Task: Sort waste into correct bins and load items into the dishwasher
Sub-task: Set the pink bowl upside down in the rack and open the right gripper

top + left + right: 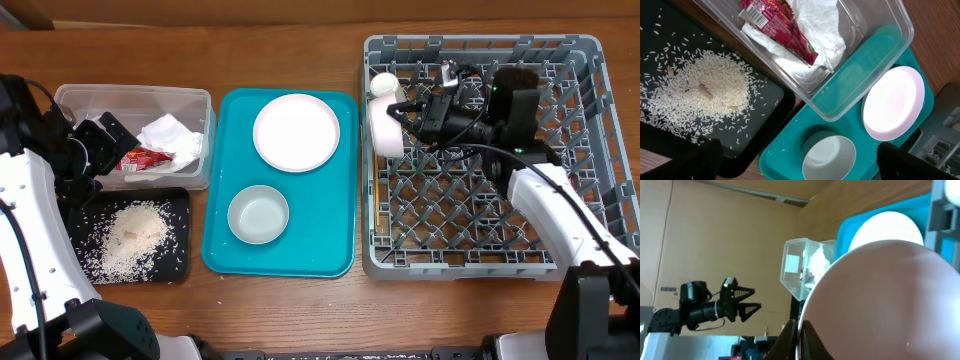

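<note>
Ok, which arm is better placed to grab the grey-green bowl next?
Left, probably. The left claw is open and empty near the grey-green bowl on the teal tray; the right claw is shut on the white bowl in the dish rack.

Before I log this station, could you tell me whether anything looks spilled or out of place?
Only the loose whitish rice grains: they lie scattered across the shallow black rectangular tray, and a few specks seem to sit on the teal serving tray beside it.
</note>
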